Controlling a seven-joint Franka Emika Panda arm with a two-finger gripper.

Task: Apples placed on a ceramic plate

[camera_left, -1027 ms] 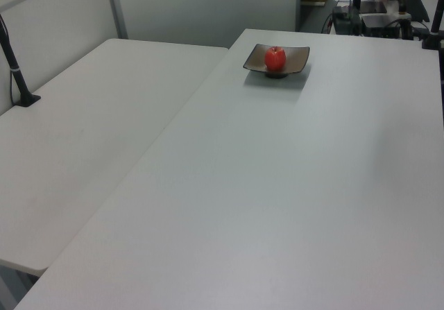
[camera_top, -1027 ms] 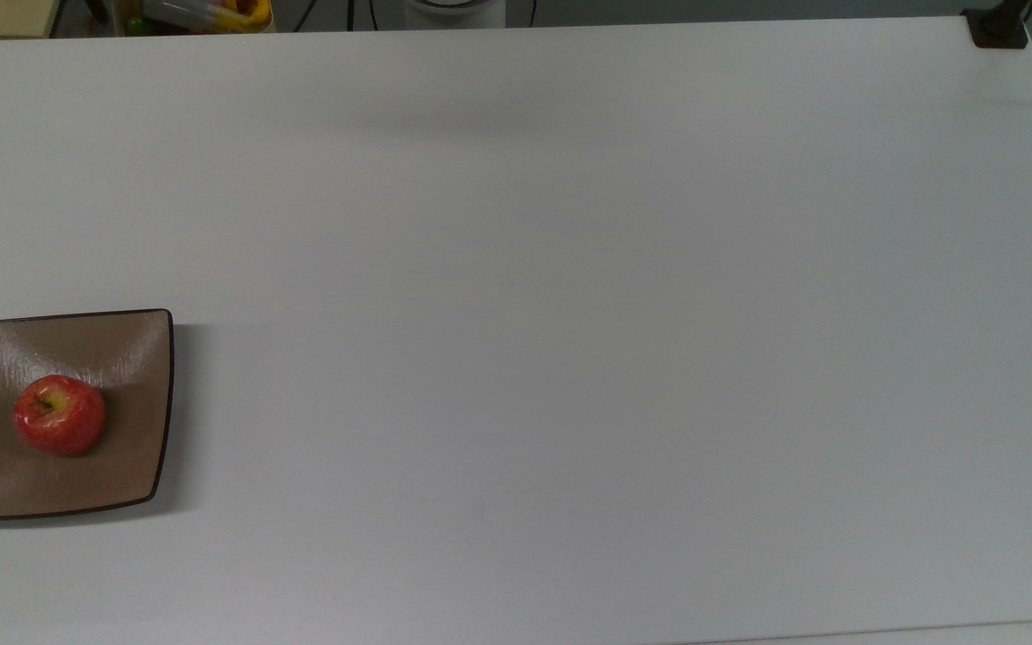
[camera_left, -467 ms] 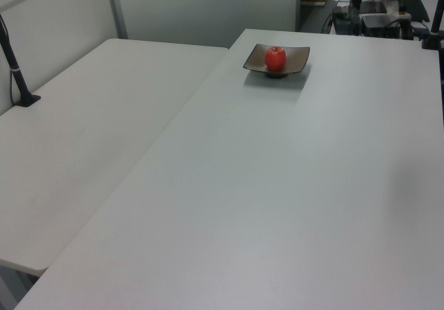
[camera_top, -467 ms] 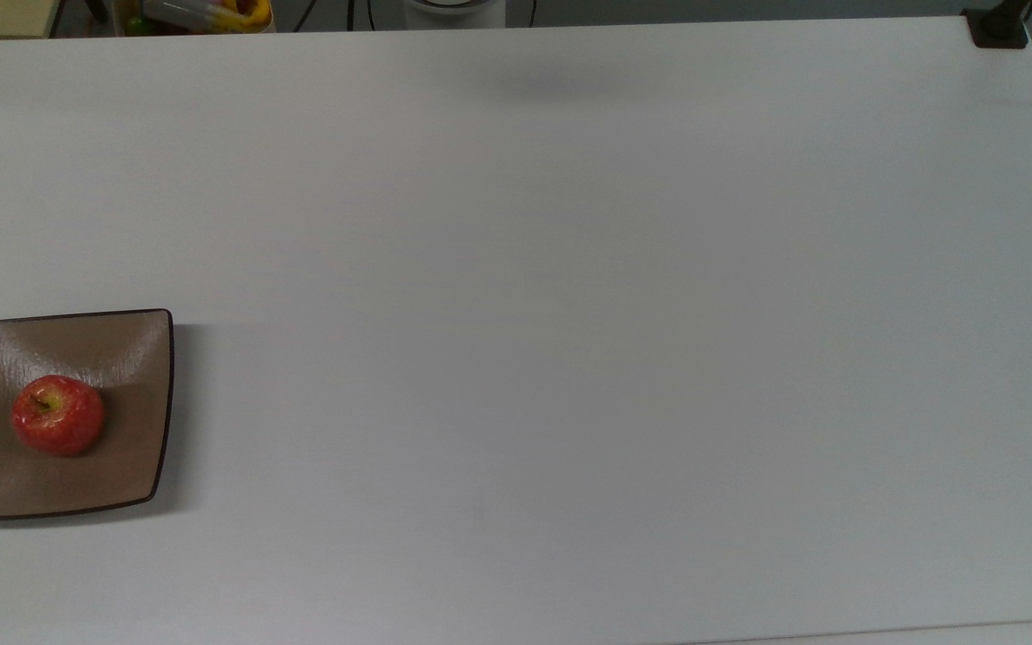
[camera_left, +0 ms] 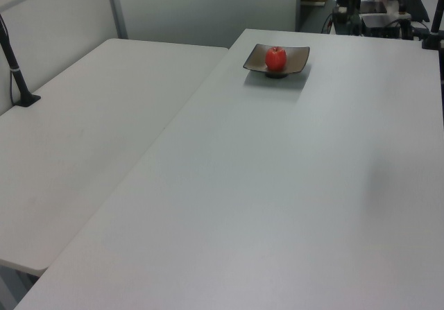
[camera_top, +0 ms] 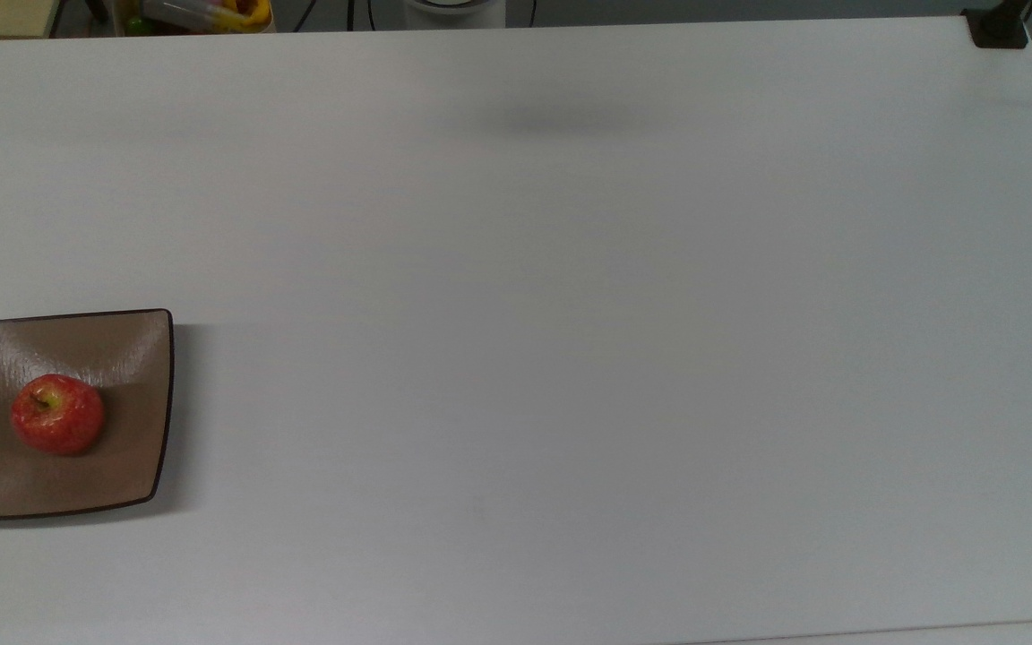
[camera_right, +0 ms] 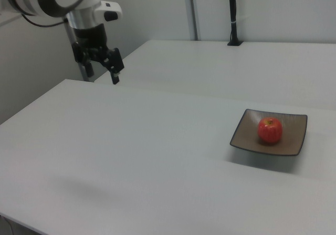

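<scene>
Glossy red apple (camera_top: 57,415) on square tan plate (camera_top: 131,358).

Red apple on a square brown plate

The glossy red apple (camera_top: 57,415) sits stem-up, at the centre of the tan-brown, dark-rimmed ceramic plate (camera_top: 126,466), which lies flat on the white tabletop (camera_top: 570,358) at the top view's lower left.
</scene>
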